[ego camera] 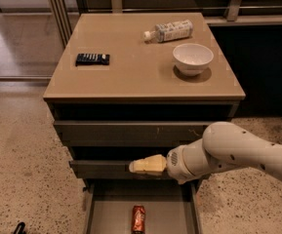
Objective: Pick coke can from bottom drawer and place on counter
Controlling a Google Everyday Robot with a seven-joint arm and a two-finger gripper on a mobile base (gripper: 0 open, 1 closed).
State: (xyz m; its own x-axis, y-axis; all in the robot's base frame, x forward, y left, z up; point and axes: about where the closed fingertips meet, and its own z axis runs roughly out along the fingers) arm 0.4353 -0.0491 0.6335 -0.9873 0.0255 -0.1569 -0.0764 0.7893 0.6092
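The coke can (138,219) lies on its side on the floor of the open bottom drawer (106,218), near the frame's lower edge. The tan counter (130,57) tops the drawer cabinet. My gripper (136,166) reaches in from the right on a white arm. Its cream fingers point left in front of the middle drawer (101,168), above the can and clear of it. It holds nothing that I can see.
On the counter are a white bowl (192,58) at the right, a white-labelled plastic bottle (168,31) lying at the back, and a dark flat packet (92,59) at the left. A speckled floor surrounds the cabinet. A dark wall stands to the right.
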